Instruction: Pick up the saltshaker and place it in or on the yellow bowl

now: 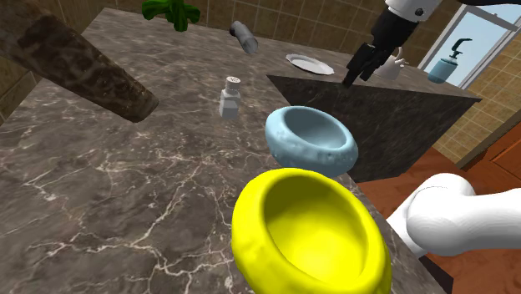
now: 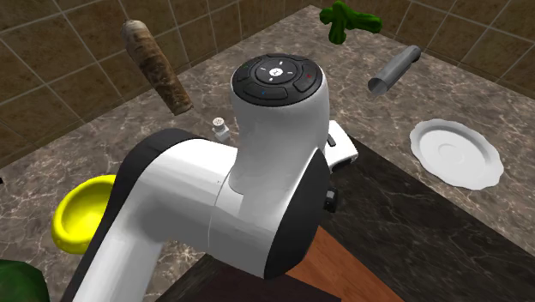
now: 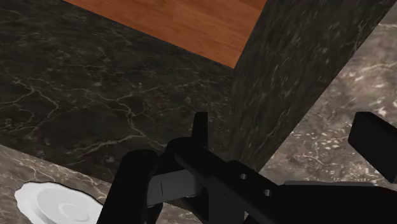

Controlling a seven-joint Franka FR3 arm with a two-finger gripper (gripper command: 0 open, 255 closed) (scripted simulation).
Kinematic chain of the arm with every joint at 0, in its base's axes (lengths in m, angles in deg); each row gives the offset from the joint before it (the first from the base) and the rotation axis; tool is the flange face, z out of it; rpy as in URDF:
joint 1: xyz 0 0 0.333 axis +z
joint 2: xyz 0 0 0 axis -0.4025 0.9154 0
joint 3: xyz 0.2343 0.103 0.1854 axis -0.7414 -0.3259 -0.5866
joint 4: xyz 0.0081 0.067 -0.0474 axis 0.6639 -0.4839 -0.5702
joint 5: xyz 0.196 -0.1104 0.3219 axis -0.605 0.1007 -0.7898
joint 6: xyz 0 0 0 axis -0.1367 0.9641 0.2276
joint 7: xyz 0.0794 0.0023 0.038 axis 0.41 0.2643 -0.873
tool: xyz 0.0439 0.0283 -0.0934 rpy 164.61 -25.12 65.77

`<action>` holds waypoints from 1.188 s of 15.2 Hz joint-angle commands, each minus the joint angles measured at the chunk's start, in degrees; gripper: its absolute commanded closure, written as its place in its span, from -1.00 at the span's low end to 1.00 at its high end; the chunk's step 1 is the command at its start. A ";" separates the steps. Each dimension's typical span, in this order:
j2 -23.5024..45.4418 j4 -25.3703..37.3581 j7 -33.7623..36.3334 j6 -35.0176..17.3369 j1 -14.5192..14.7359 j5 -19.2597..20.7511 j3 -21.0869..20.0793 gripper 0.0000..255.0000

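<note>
The saltshaker (image 1: 230,96), a small pale bottle with a perforated cap, stands upright on the brown marble counter (image 1: 100,192); it also peeks out beside the arm (image 2: 221,127). The yellow bowl (image 1: 309,230) sits at the counter's near edge, by the stand (image 2: 81,210). My black gripper (image 1: 355,71) hangs by the counter's inner corner, well off to the shoulder view's right of the saltshaker and beyond a blue bowl. In the wrist view the gripper (image 3: 254,162) is open with nothing between its fingers (image 3: 375,140).
A light blue bowl (image 1: 311,138) lies between the saltshaker and the yellow bowl. A white plate (image 1: 309,63) sits close to the gripper (image 3: 57,203). A grey cylinder (image 1: 245,37), a green object (image 1: 171,10) and a brown roll (image 1: 83,63) lie further back. A blue dispenser (image 1: 447,63) stands on the counter.
</note>
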 commanded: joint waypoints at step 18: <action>24.45 17.46 13.98 -6.50 4.75 -6.44 -15.18 -1.00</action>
